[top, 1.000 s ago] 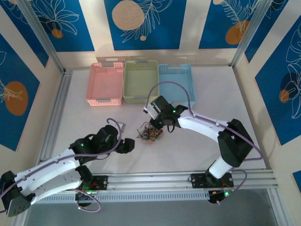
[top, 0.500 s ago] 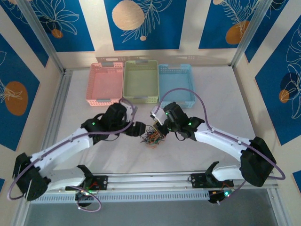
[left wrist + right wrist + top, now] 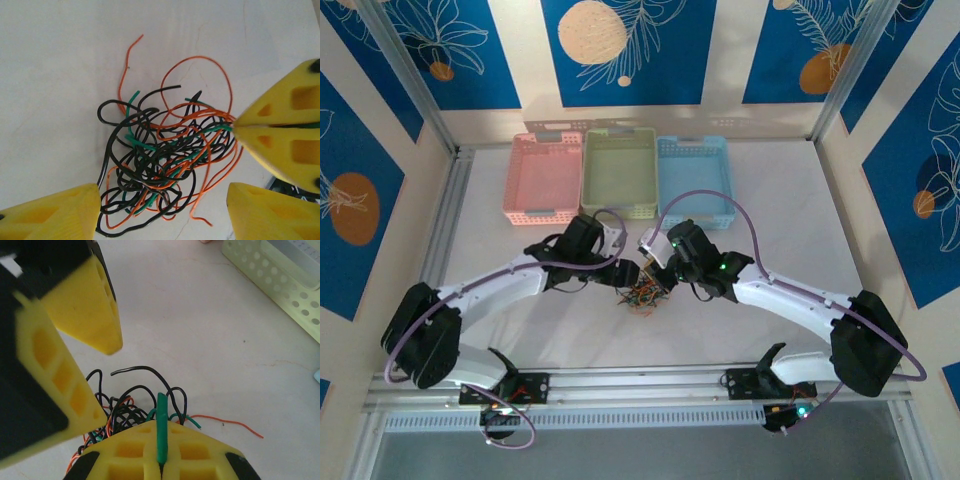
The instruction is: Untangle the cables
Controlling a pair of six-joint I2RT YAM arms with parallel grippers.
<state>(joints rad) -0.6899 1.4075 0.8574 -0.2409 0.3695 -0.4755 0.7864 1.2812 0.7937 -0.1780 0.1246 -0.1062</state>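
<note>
**Green strand pinched, left pincer wide over the knot**

The cables (image 3: 642,292) lie as one knotted clump of black, orange and green wire at the middle of the table (image 3: 770,220), between its near edge and the baskets. The right gripper (image 3: 161,422) is clamped on a green cable (image 3: 162,432) at the clump's rim. The left gripper (image 3: 162,187) hangs spread wide, one finger on either side of the tangle, gripping nothing.

If the left fingers close where they stand, they would likely take several strands at once, and pulling apart could tighten the knot. The thin green wire might also slip from the right jaws. The two grippers sit very near each other and could knock together.

The tabletop is white and smooth. A pink basket (image 3: 542,213), a green basket (image 3: 615,210) and a blue basket (image 3: 692,141) line its far edge. Aluminium posts (image 3: 415,90) and blue leaf-patterned panels (image 3: 620,50) enclose it.
</note>
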